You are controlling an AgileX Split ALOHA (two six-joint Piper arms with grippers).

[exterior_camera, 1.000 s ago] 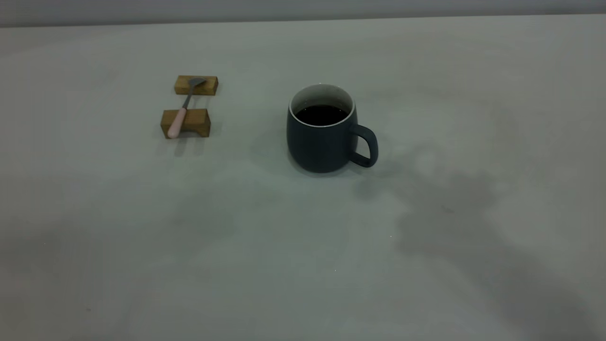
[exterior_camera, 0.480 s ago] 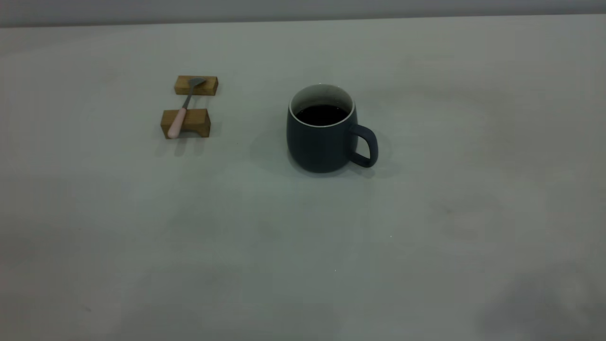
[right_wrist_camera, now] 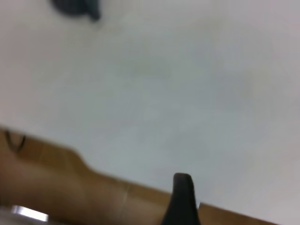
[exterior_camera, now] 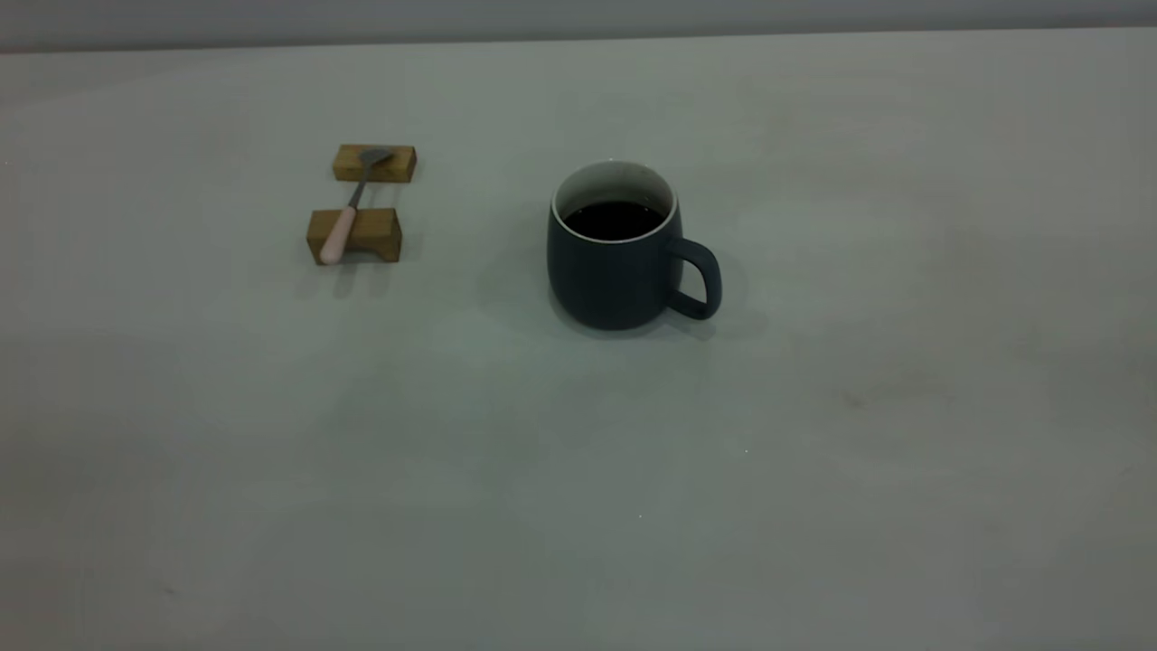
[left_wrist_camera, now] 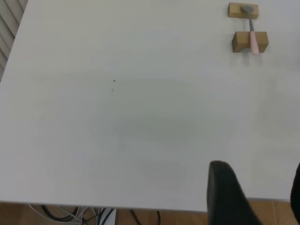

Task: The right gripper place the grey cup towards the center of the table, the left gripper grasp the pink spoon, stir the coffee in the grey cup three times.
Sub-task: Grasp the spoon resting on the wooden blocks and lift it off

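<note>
btwn cup [exterior_camera: 615, 271] & spoon [exterior_camera: 342, 228]: bare table [exterior_camera: 578, 470]

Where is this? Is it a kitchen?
Probably not a kitchen; more likely a robot test bench. A bare table holds only a cup of coffee and a spoon on wooden blocks.

— What do we see around the desk [exterior_camera: 578, 506]?
— We see a plain grey wall [exterior_camera: 578, 16] behind its far edge.
— And below, in our wrist views?
— We see a brown wooden floor [right_wrist_camera: 56, 187] past the desk edge, some dark cables [left_wrist_camera: 70, 216] lying there, and pale vertical slats [left_wrist_camera: 10, 23] at one side.
— The light?
— Soft and even.
</note>
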